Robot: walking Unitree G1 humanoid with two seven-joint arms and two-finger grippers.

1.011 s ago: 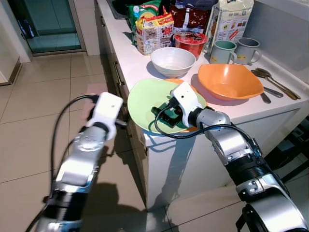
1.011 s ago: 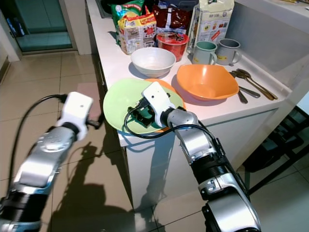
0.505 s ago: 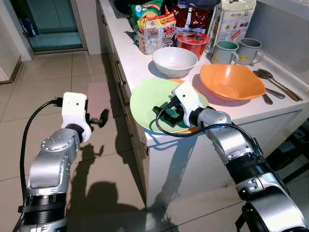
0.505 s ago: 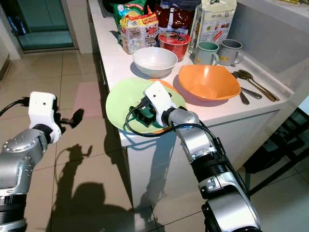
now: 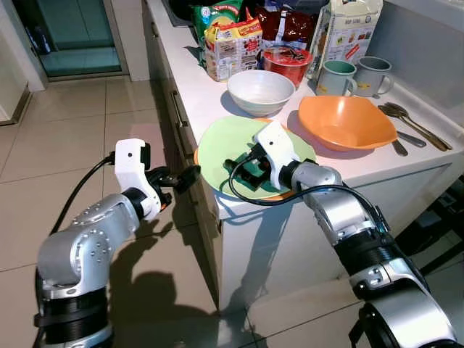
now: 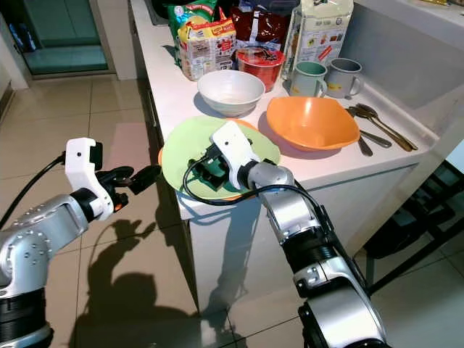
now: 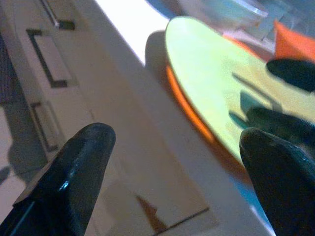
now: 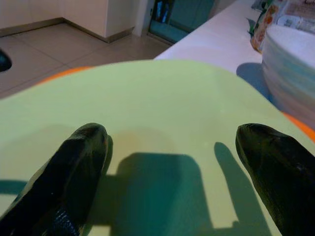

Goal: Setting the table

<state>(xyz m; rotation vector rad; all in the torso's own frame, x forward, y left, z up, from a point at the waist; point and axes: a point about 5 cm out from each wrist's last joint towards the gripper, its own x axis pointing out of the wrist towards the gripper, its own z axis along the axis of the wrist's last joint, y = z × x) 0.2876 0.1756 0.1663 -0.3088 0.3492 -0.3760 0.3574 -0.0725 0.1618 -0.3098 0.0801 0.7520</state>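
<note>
A light green plate [image 5: 217, 148] lies on an orange plate [image 7: 189, 110] at the front left corner of the white counter [image 5: 203, 87], with its rim past the edge. My right gripper [image 5: 243, 165] hovers low over the green plate, open, its fingers [image 8: 78, 162] casting shadows on it. From the floor side, my left gripper [image 5: 180, 177] points at the plates' overhanging rim. It is open and a short way from the rim, with nothing between its fingers [image 7: 74, 177].
Behind the plates stand a white bowl [image 5: 259, 90], an orange bowl [image 5: 346, 121], two mugs [image 5: 335, 76], a red noodle cup [image 5: 285, 61] and food packets [image 5: 232, 47]. Spoons [image 5: 409, 123] lie at the right. Cabinet drawer handles [image 5: 177, 109] face the tiled floor [image 5: 65, 145].
My left arm swung out to the left, then turned back so its open gripper points at the plates' rim. The right gripper has stayed over the green plate.
</note>
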